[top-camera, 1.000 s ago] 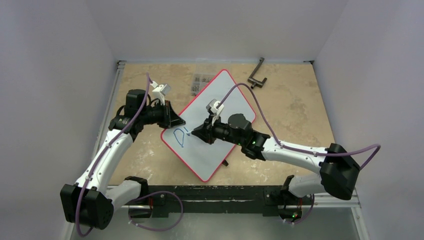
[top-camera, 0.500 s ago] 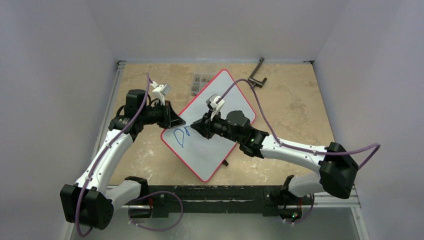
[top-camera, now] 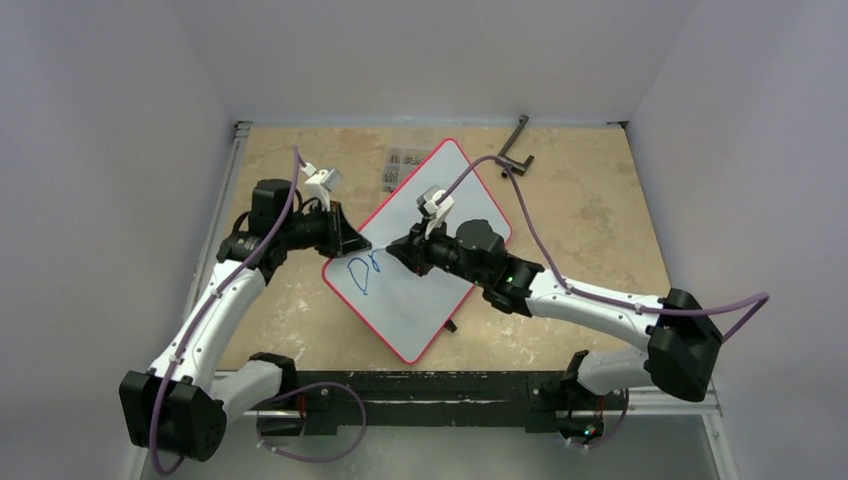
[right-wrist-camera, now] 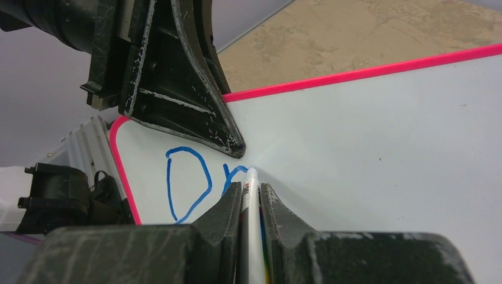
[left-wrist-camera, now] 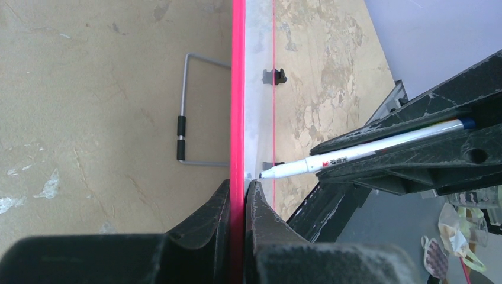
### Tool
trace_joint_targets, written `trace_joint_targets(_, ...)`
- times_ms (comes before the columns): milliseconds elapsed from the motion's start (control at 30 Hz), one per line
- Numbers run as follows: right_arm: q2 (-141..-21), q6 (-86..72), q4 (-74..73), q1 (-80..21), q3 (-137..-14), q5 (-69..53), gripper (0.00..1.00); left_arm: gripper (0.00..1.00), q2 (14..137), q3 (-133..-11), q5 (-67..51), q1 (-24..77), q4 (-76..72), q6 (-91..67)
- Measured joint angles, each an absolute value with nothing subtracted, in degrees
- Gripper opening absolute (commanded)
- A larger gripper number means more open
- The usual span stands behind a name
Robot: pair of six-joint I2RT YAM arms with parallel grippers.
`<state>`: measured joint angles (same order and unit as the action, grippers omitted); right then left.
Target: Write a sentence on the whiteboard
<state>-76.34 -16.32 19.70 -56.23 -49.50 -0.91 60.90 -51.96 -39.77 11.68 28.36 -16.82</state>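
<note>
The setting is a robotics laboratory test cell. Plain pale walls enclose the table on three sides, forming a bare booth. Two white-and-black robot arms, the left arm and the right arm, are bolted to a black base bar at the near edge. Purple cables run along both arms. A ribbed metal rail borders the stone-patterned tabletop.
</note>
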Motion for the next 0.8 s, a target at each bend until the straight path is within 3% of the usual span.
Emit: trace_joint_targets(800, -74.3, -16.7, 18.9, -56.2, -47.9, 0.6, 0.0, 0.0, 60.6, -52.0, -39.6, 11.8, 28.4, -16.8)
